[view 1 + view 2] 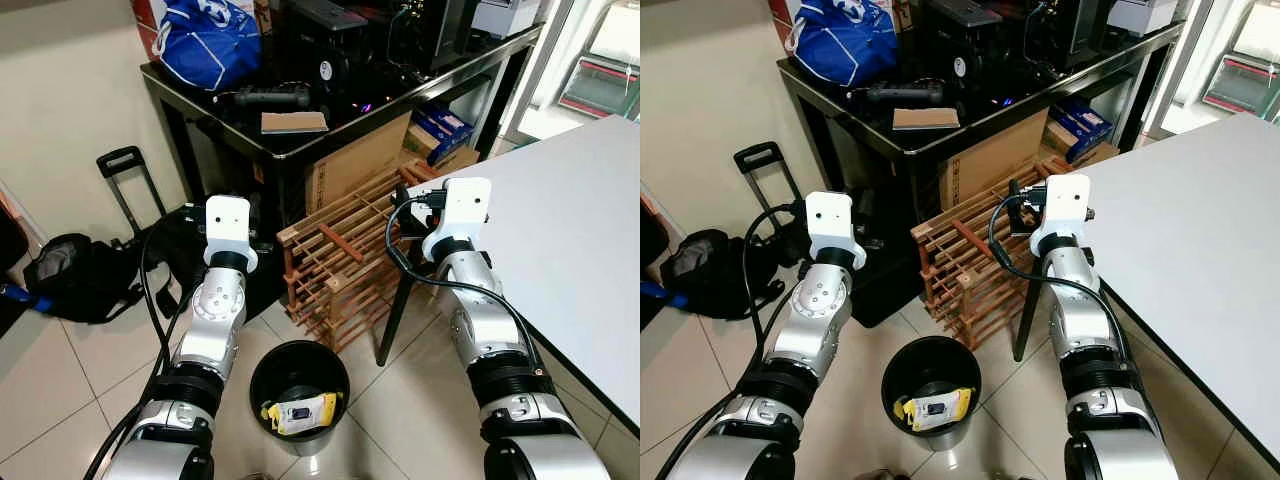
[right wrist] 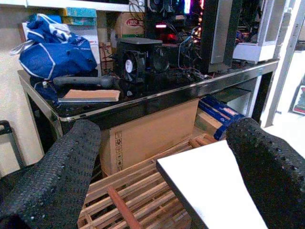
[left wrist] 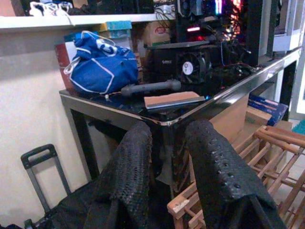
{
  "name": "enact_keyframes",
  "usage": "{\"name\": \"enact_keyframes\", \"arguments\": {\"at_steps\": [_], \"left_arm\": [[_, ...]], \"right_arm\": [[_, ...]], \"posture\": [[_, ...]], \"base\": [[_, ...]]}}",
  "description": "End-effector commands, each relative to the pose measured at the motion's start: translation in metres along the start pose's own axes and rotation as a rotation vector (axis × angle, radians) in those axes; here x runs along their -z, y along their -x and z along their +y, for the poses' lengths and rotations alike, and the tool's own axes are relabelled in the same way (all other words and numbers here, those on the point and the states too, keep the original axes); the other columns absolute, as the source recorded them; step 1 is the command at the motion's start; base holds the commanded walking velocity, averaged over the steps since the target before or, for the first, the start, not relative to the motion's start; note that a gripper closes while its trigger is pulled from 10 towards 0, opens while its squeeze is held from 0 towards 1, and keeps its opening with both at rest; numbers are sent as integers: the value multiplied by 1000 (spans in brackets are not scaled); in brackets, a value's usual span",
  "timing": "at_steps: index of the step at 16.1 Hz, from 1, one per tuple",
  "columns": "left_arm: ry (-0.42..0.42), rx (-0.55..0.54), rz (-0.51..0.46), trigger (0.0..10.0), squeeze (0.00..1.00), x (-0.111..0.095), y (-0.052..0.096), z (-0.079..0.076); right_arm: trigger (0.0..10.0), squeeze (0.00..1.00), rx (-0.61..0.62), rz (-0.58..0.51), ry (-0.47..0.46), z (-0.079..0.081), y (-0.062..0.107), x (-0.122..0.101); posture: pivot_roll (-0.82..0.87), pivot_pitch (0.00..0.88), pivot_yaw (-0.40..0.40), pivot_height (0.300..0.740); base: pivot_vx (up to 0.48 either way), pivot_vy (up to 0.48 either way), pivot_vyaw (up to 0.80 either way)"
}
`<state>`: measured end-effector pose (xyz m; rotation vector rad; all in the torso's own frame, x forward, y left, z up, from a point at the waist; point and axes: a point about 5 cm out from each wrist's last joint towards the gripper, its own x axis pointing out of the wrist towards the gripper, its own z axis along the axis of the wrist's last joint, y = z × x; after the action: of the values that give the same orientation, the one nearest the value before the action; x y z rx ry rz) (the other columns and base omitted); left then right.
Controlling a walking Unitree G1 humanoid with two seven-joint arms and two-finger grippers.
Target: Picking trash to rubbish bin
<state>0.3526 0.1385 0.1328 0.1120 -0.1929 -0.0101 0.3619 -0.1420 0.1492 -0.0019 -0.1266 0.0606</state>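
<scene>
Trash (image 1: 300, 412), yellow with a white label, already down inside the black rubbish bin (image 1: 262, 372) on the tiled floor, between the two raised arms. Left gripper (image 3: 167, 162) held empty out toward the black glass table (image 3: 114, 109), fingers (image 3: 131, 167) parted by a narrow gap. Right gripper (image 2: 162, 162) likewise empty, fingers (image 2: 62, 167) spread wide, a corner of the white table (image 2: 209, 191) between them. Judged a drop just finished, or a pause between pieces: nothing pinched, nothing in transit. Wooden rack (image 1: 345, 260) leaning beyond the bin, black bag (image 1: 75, 275) by the wall, blue bag (image 1: 210, 40) and a flat brown card (image 1: 293, 122) up on the black table. No further litter plainly seen on the floor. Next move, in all likelihood: scan for another piece, turn or step toward it, lower an opened claw.
</scene>
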Motion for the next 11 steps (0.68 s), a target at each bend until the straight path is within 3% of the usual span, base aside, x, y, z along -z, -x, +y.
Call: {"name": "enact_keyframes", "arguments": {"at_steps": [1,7,8,9,11], "left_arm": [[5,2,-15,10000,0,-5,-4,0],[5,2,-15,10000,0,-5,-4,0],[5,2,-16,10000,0,-5,-4,-1],[4,13,-18,10000,0,-5,-4,-2],[3,20,-19,10000,0,-6,-4,-3]], "right_arm": [[10000,0,-4,-13,0,1,-4,-6],[10000,0,-4,-13,0,1,-4,-6],[10000,0,-5,-8,-1,2,-4,-5],[10000,0,-4,-21,-16,1,-4,-6],[10000,0,-2,-28,-22,1,-4,-6]], "posture": [[-42,0,39,740],[-42,0,39,740],[0,0,0,740],[-41,0,42,740],[-42,0,43,740]], "base": [[0,0,0],[0,0,0],[0,0,0],[0,0,0],[0,0,0]]}}
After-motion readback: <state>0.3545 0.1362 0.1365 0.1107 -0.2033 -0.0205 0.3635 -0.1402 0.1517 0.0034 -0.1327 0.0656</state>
